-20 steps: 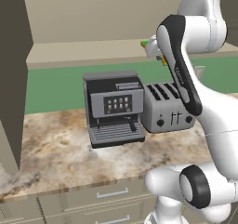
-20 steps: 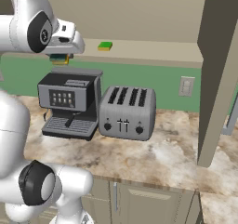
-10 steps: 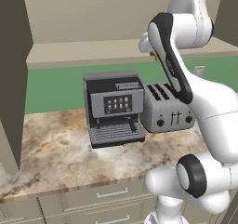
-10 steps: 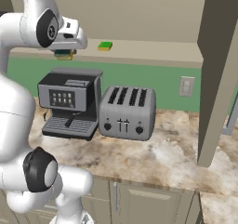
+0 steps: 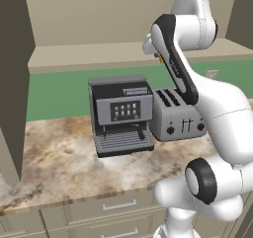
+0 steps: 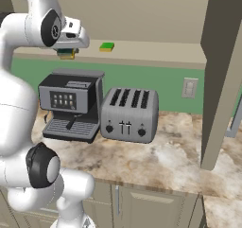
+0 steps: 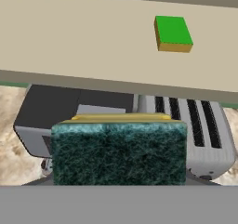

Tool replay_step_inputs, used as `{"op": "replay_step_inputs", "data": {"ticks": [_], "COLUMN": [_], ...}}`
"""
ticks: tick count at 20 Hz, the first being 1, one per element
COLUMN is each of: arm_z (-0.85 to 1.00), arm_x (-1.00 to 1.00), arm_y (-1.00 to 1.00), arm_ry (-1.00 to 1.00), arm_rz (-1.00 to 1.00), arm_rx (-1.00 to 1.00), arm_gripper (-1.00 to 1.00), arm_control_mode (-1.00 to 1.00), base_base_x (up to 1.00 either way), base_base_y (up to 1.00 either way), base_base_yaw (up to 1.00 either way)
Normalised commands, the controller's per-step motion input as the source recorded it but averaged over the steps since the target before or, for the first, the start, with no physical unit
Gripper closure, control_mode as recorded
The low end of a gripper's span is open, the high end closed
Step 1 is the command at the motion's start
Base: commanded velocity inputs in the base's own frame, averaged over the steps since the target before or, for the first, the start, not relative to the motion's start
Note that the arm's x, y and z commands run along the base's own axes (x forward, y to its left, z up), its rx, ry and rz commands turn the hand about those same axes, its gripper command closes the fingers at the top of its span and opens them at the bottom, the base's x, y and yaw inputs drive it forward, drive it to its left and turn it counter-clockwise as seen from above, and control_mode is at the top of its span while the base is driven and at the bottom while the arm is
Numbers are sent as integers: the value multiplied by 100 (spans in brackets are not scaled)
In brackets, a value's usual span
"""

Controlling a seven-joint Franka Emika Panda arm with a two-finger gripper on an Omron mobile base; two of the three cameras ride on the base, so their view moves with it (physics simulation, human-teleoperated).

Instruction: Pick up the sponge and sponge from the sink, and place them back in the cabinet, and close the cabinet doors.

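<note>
While the end effector (image 6: 67, 52) pinches the dark-topped sponge (image 7: 119, 151), the green-topped sponge (image 7: 173, 33) lies beyond.

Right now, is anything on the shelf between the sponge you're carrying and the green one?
No. In the hand view, only bare beige shelf lies between the held dark sponge and the green sponge.

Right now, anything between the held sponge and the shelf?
Nothing visible. The dark sponge in the hand sits just short of the shelf edge, above the coffee machine. The green sponge lies further along the shelf, aside.
</note>
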Motion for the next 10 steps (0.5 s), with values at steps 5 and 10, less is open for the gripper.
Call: {"op": "replay_step_inputs", "data": {"ticks": [5, 10], "arm_z": [-9, -12], "arm_x": [24, 21], "arm_y": [2, 1], "arm_ry": [-6, -5], "arm_rz": [0, 0], "arm_rx": [0, 0], "arm_gripper": [100, 100], "arm_control_mode": [-100, -100], "base_base_x": [0, 0], "base_base_y": [0, 0], "base_base_yaw": [0, 0]}}
